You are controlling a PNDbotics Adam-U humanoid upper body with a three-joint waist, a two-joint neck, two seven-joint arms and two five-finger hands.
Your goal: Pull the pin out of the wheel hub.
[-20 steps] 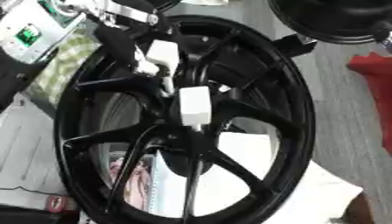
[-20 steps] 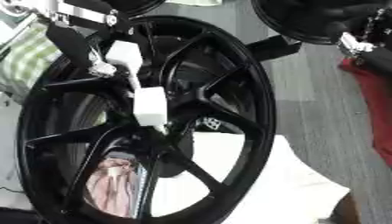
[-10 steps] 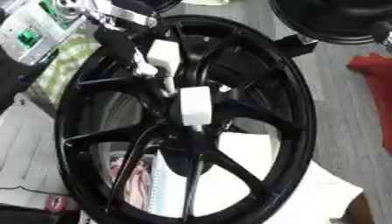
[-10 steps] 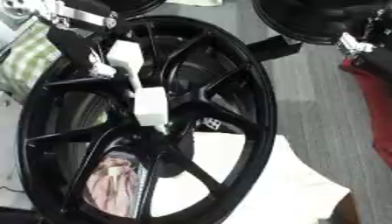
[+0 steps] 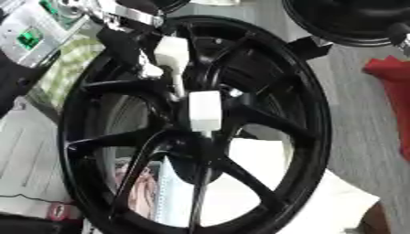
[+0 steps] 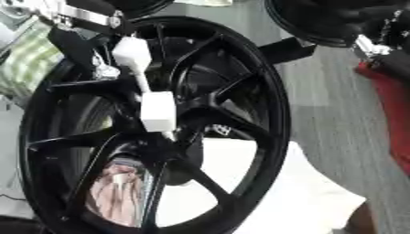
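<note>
A large black multi-spoke alloy wheel lies flat, filling the view, its open face turned toward the camera so the hub is within reach. At the hub sit two separate white pins, each a pale block with its own thin white shaft, the lower block at the wheel's centre and the upper block toward 11 o'clock. The lower pin has a short tip pointing down at 6 o'clock into the hub, which suggests it is not yet drawn out.

The left robot hand, black with a silver wrist joint, enters from 11 o'clock and lies against the upper block, apparently placed there to pull along the pin's axis; whether it is clenched on the block or merely touching it cannot be told here. The right robot hand can be seen at the top-right edge, beside the dark shapes at 1 o'clock.

Beneath the wheel lies a white sheet on the surface, likely padding for the rim, with a red cloth at 3 o'clock.
</note>
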